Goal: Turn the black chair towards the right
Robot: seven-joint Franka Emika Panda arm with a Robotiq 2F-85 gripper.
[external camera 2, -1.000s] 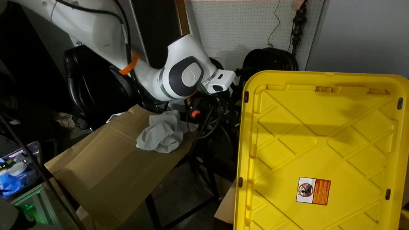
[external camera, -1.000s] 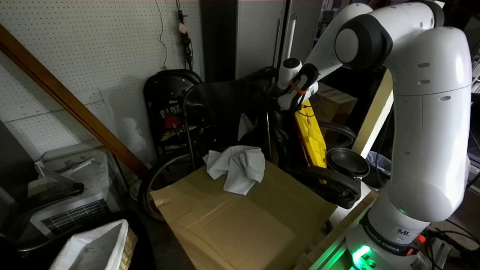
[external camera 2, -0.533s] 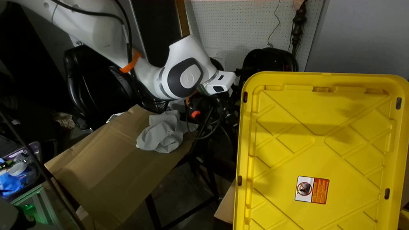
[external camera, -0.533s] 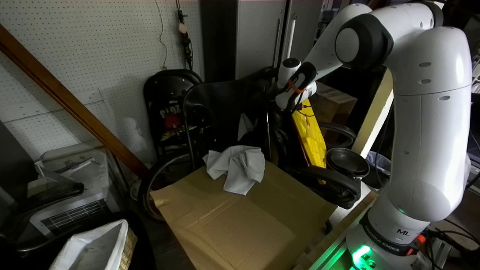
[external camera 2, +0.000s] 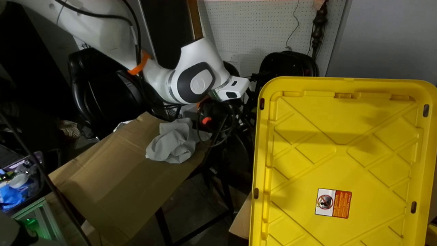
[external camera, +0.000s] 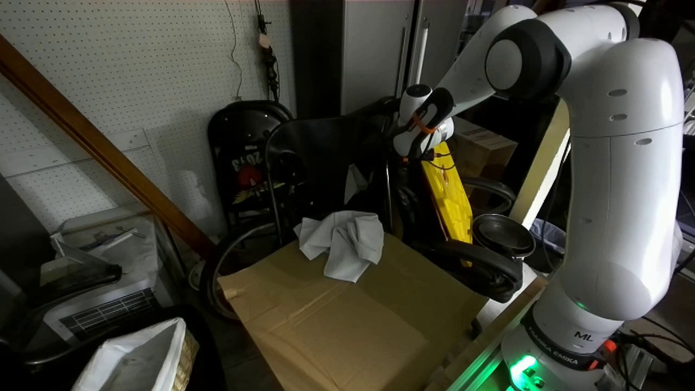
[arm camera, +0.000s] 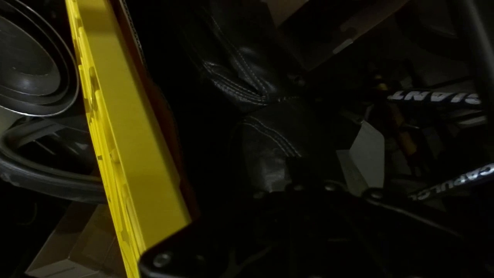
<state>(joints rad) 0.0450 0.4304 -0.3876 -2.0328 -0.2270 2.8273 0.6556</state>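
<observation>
The black chair point(arm camera: 270, 144) spans the middle of your wrist view, the yellow lid point(arm camera: 131, 127) standing close against it. This looks like the approach, the turn not yet made; next, you probably need firm contact, then a slow push rightward. The wicker basket point(external camera: 187, 354) carries a white liner point(external camera: 174, 335); round pans point(external camera: 502, 233) nest together. Your gripper point(arm camera: 305, 216) is dark, and nearly shut.

I hold the black jointed pincer point(arm camera: 278, 227) nearly shut; it is dark, cropped by the wrist view's bottom edge. Black stitched-leather chair point(arm camera: 270, 119) there mostly in shadow. In an exterior view, ridged yellow plastic lid point(external camera 2: 344, 160) runs off the bottom, its red-and-white label point(external camera 2: 333, 203) too small to read.
</observation>
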